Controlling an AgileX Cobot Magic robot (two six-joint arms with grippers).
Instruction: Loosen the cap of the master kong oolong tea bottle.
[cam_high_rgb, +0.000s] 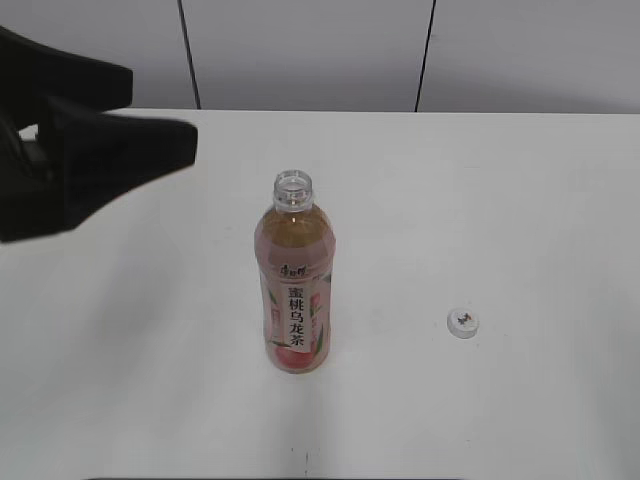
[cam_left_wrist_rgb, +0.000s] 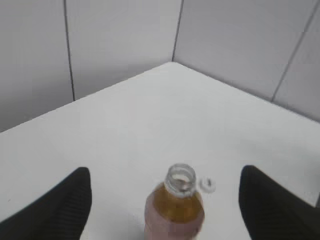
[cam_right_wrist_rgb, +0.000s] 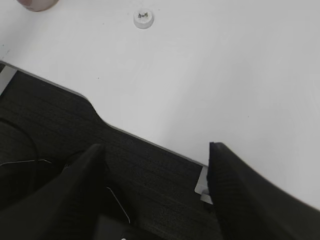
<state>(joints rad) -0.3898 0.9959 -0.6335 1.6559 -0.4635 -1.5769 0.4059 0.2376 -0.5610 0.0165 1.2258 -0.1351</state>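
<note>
The oolong tea bottle (cam_high_rgb: 295, 280) stands upright on the white table, mouth open, with no cap on it. It also shows in the left wrist view (cam_left_wrist_rgb: 175, 205). The white cap (cam_high_rgb: 462, 322) lies on the table to the bottle's right, apart from it; it shows in the left wrist view (cam_left_wrist_rgb: 207, 184) and the right wrist view (cam_right_wrist_rgb: 143, 18). My left gripper (cam_left_wrist_rgb: 162, 200) is open and empty, raised at the left, away from the bottle. My right gripper (cam_right_wrist_rgb: 157, 165) is open and empty over the table's front edge; it is out of the exterior view.
The white table (cam_high_rgb: 480, 200) runs back to a grey panelled wall (cam_high_rgb: 320, 50). A dark surface with cables (cam_right_wrist_rgb: 60, 150) lies below the table's near edge in the right wrist view.
</note>
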